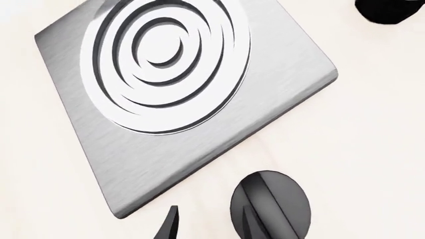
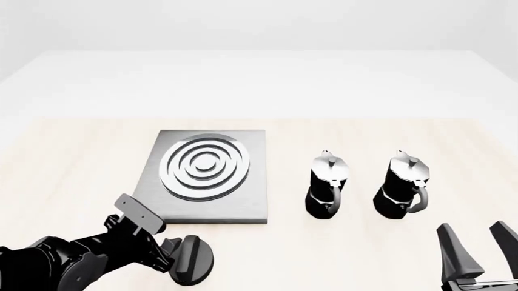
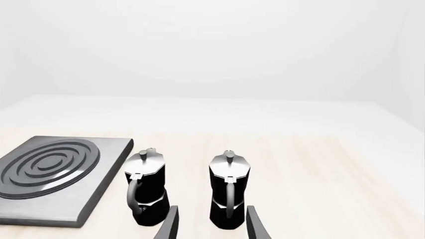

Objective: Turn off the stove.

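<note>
- left hand [image 2: 171,253]: its fingers stand apart, both to the left of the knob's middle; in the left wrist view one fingertip [image 1: 169,225] shows beside the knob and the other overlaps its disc, but whether either touches it i cannot tell.
- the left hand grips nothing that can be made out.
- right hand [image 2: 477,248]: fingers spread apart, bare, raised above the bench [image 2: 73,151] near its front edge, well to the right of the stove [image 2: 208,176].
- knob: just in front of the stove's front edge, near the middle of that edge, apart from the slab, lying on the bench.
- stove: lies flat on the bench, left of centre.
- two pots stand upright to the right of the stove, side by side: the near pot [image 2: 326,184] close beside the stove, the far pot [image 2: 401,185] further right; neither touches the stove or the other.
- from the right wrist view both pots sit ahead of the right hand's fingers, between that hand and the far part of the bench.
- stove: flat square slab of brushed grey metal with rounded corners, concentric silver rings on top.
- knob: round, black, glossy, with a raised bar across it.
- pots: black faceted bodies, silver lids with small top knobs, grey handles.
- bench: pale wood grain.
</note>
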Motion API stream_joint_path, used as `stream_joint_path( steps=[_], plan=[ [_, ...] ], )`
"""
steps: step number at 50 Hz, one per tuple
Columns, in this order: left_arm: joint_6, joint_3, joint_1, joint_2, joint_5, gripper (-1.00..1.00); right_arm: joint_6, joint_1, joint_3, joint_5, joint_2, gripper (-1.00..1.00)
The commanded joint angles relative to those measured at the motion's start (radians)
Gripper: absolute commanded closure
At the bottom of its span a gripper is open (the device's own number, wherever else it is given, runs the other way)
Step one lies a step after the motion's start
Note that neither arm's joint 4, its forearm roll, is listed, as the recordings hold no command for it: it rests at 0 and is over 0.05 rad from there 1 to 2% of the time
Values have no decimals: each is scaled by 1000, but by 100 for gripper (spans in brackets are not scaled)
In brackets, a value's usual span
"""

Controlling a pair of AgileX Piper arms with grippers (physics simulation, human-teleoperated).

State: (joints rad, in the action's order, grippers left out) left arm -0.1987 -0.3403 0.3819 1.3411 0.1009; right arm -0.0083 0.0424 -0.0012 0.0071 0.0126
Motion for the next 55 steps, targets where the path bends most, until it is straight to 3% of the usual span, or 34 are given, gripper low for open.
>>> stream_joint_path(
  steps=[1, 12, 20, 39, 55],
  plan=[
    [-29, -58, 15, 15, -17, -100, -1, 0, 0, 1, -2, -100],
    [-115, -122, -13, 5, -67, -100, -3, 2, 0, -2, 2, -100],
    [-124, -112, -46, -22, -80, -100, -3, 4, 0, 0, -1, -100],
    [-118, -33, -122, -165, -139, -100, -8, 11, 0, -25, 25, -100],
    [-74, -32, -151, -461, -320, -100, -15, 9, 0, 4, -7, -100]
  ],
)
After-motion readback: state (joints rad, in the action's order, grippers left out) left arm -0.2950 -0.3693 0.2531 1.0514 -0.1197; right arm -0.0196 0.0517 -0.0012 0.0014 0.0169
